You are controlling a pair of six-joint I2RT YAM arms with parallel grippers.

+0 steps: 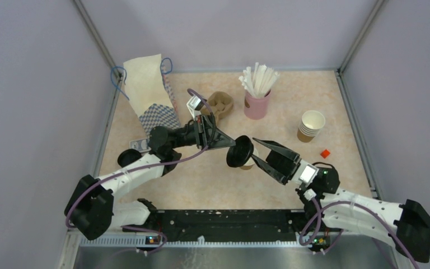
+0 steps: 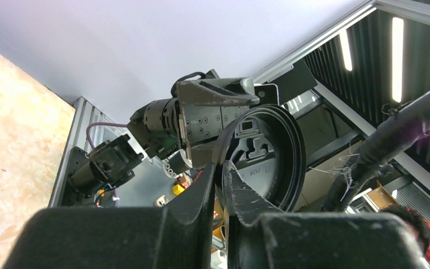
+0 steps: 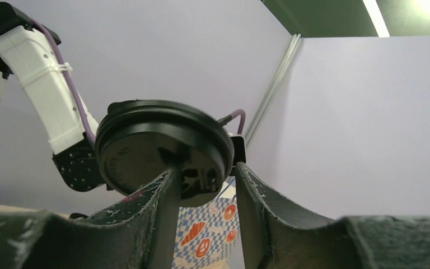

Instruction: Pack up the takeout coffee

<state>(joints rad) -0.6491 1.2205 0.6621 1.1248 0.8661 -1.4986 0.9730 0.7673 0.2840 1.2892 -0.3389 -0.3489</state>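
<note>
Black lid (image 1: pixel 239 151) in left fingers (image 1: pixel 221 140)

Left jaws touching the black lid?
Touching. Left wrist view shows the left gripper with jaws pinched on the black lid rim.

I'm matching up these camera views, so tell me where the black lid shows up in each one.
Top: the lid is at picture centre.
Left wrist: the lid is centre-right, its rim clamped in the left pincer.
Right wrist: the lid is centre-left, just past the right pincer.
Landmark: the bag is upper left in top and bottom centre in right wrist; left wrist lacks it.
</note>
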